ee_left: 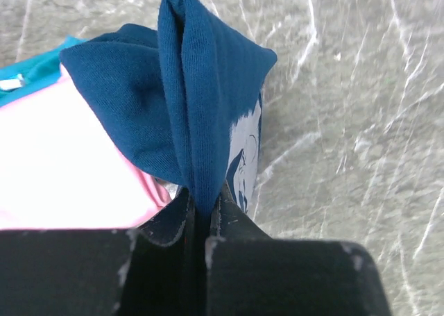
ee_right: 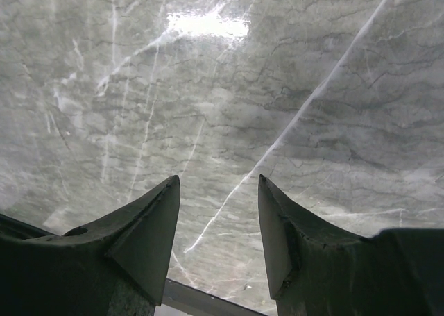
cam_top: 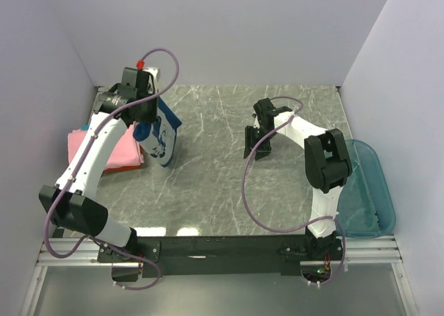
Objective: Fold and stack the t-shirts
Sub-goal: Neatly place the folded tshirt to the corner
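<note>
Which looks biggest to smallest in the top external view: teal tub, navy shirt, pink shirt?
1. teal tub, clearly largest.
2-3. navy shirt and pink shirt: they look alike in visible area. The left arm hides part of the pink one, so I won't rank them.

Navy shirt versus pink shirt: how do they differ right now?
The navy shirt hangs pinched in the left gripper; the pink shirt lies flat, unheld. The navy shirt shows a white print; the pink shirt looks plain. Both are at the table's left side.
</note>
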You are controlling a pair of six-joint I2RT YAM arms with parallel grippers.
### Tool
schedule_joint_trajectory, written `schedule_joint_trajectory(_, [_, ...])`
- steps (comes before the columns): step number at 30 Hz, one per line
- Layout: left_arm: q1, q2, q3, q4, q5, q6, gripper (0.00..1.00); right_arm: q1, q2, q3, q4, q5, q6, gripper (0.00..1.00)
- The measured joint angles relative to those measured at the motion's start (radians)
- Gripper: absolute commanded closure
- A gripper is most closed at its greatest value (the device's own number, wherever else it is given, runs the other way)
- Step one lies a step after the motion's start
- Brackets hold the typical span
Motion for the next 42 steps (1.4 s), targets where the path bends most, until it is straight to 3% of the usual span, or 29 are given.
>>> schedule_joint_trajectory(14, [0.123,-0.011,0.179,-0.096,0.037,-0.086,1.0,0.0,0.022,0.0,0.004,-0.011,-0.003,0.45])
schedule_joint_trajectory(32, [0.278,-0.056,0.18,-0.145,0.124,-0.117,1.0,0.0,0.025,0.0,0.013,-0.026,-0.003,0.45])
schedule_joint_trajectory(42, [0.365,-0.092,0.094,-0.126,0.16,-0.088,1.0,0.0,0.025,0.0,0.014,-0.026,-0.003,0.45])
